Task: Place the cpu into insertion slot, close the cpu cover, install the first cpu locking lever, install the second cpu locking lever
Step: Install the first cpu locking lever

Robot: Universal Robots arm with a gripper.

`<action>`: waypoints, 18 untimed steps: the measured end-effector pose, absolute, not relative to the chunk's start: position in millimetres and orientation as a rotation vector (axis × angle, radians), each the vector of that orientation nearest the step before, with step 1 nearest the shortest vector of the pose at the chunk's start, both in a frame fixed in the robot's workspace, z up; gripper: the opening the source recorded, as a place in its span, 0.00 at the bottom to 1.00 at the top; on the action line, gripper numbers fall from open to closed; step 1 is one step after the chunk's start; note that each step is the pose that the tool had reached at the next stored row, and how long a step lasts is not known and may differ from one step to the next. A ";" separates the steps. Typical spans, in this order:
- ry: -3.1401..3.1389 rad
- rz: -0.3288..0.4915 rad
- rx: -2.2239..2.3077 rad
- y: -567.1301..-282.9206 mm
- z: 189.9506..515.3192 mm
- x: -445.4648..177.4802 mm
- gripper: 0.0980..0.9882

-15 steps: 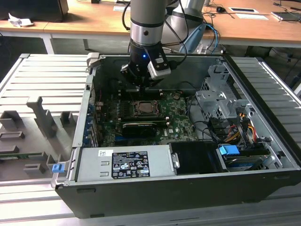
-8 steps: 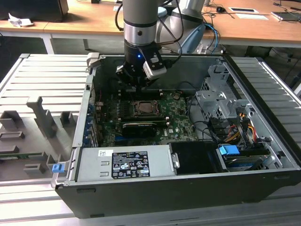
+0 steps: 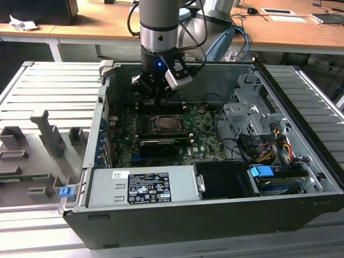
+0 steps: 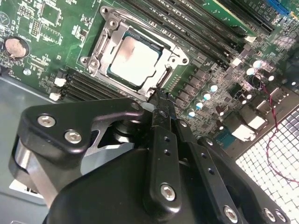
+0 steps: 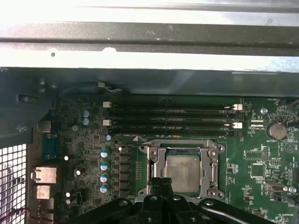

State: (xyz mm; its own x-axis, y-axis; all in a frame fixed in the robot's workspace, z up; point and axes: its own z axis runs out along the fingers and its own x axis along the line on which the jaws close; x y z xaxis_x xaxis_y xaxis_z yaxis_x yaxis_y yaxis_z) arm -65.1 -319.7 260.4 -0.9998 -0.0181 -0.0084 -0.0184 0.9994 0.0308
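Cpu [image 4: 135, 60] in case [image 3: 215, 220] on ribbed table [image 3: 48, 91].

Nothing can be read letter for letter: in the exterior view the black-and-white label [image 3: 148, 187] on the grey power supply box [image 3: 183, 181] carries rows of fine print and round marks, with a small white sticker [image 3: 121, 174] just beside it, all too small to make out. In the first wrist view, fine white print dots the green board [image 5: 261, 163] around the insertion slot [image 5: 153, 164] and beside the coin cell [image 5: 277, 130], likewise illegible
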 end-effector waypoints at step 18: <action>3.132 0.055 -0.078 -319.7 260.0 -69.2 0.01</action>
